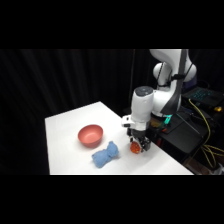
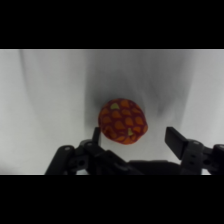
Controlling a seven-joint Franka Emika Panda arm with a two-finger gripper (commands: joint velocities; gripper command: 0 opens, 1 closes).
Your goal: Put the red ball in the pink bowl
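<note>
Gripper [image 2: 132, 137] low over table [image 1: 65, 127], fingers spread wide — red ball [image 2: 123, 121] between them, ungripped, bowl [image 1: 90, 135] and blue cloth [image 1: 105, 155] well apart.

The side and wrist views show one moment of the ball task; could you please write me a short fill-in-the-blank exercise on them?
1. The red ball lies between the fingers of the ____ gripper.
2. The pink bowl holds ____.
3. Between bowl and ball lies a lumpy ____ cloth.
4. All three rest on a ____ table.

Missing words: open; nothing; blue; white
</note>
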